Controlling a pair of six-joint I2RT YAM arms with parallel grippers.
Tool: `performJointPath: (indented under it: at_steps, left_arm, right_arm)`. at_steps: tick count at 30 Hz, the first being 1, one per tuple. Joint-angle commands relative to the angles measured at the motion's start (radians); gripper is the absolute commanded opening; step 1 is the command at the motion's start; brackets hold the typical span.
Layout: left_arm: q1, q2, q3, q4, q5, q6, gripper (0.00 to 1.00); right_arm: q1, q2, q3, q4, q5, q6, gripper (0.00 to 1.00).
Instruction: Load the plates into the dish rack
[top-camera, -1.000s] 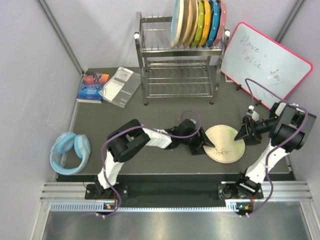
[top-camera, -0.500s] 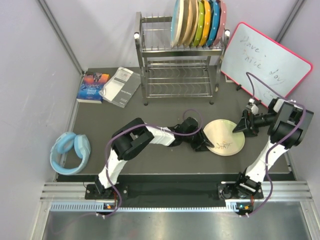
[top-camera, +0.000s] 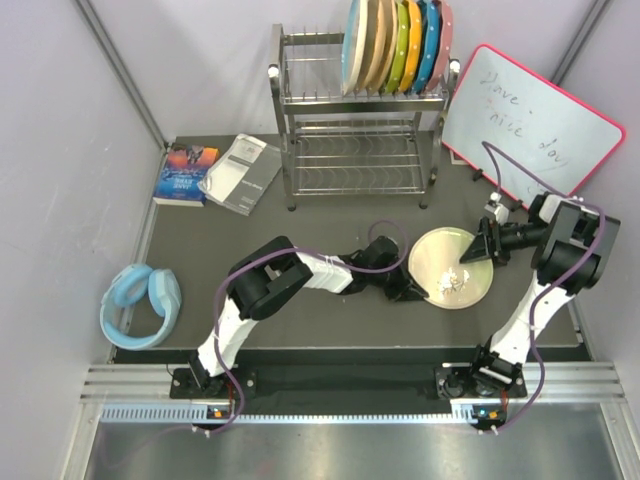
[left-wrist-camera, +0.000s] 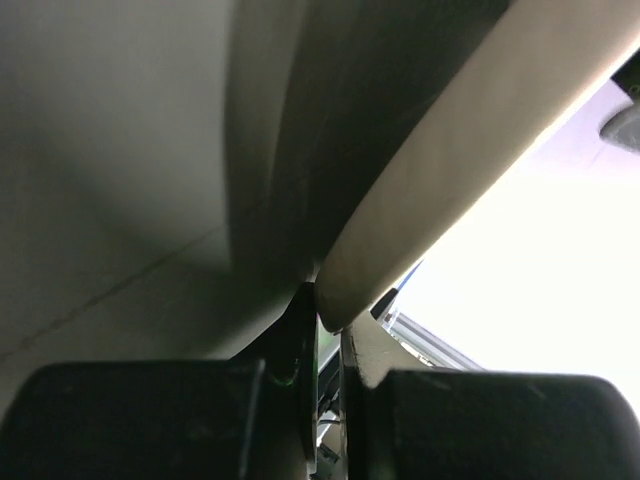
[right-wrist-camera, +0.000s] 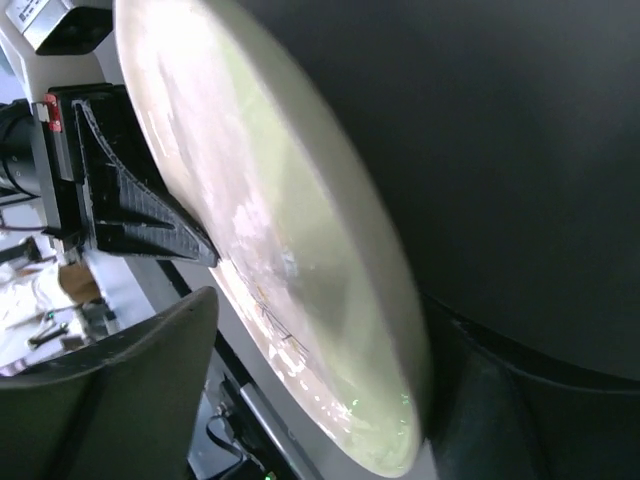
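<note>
Spanning most of the overhead view was a dark table (top-camera: 300, 225), with 2 robot arms bolted at its near edge. At the back stood the dish rack (top-camera: 352, 165), a tall silver wire frame with 2 tiers. Its lower tier held nothing. The right half of its slotted top tier held 7 plates on edge: 3 cream plates (top-camera: 368, 45) on the left and 4 plates (top-camera: 420, 45) in green, yellow, blue and pink on the right.

A red-framed whiteboard (top-camera: 530, 125) with handwriting leaned to the right of the rack. Blue headphones (top-camera: 140, 303) lay on the table at the left. A book (top-camera: 185, 172) and a grey pamphlet (top-camera: 240, 172) lay near the rack's left foot.

The pale plate (top-camera: 450, 268) sat tilted in the right half of the table, well in front of the rack, between the 2 grippers. The left gripper (top-camera: 412, 290) met its left rim. In the left wrist view the plate's edge (left-wrist-camera: 430, 170) ran down into the narrow gap of that gripper (left-wrist-camera: 328, 325), whose fingers pinched it. The right gripper (top-camera: 480, 253) reached the upper right rim. In its wrist view the plate (right-wrist-camera: 280, 220) lay between the fingers (right-wrist-camera: 325, 320). They had not yet closed on it.
</note>
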Motion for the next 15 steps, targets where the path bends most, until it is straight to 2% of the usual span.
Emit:
performJointPath:
  at_steps: [1, 2, 3, 7, 10, 15]
  left_arm:
    - [-0.01, 0.078, -0.056, -0.17, -0.208, 0.045, 0.0]
    - [-0.01, 0.08, -0.05, -0.17, -0.207, 0.056, 0.0]
    - [-0.012, 0.083, -0.045, -0.167, -0.205, 0.063, 0.0]
    - [-0.012, 0.097, -0.03, -0.149, -0.19, 0.073, 0.0]
    - [-0.014, 0.11, -0.023, -0.147, -0.175, 0.065, 0.0]
    - [-0.012, 0.117, -0.014, -0.138, -0.164, 0.077, 0.0]
  right_arm:
    - [0.032, 0.153, 0.057, -0.056, -0.013, -0.101, 0.68]
    - [0.035, 0.175, 0.08, -0.082, -0.015, -0.141, 0.61]
    - [0.04, 0.202, 0.084, -0.131, -0.01, -0.167, 0.59]
    - [0.066, 0.194, 0.048, -0.131, 0.025, -0.229, 0.58]
    - [0.069, 0.184, 0.034, -0.128, -0.022, -0.249, 0.57]
    - [0.076, 0.233, 0.074, -0.231, -0.105, -0.342, 0.22]
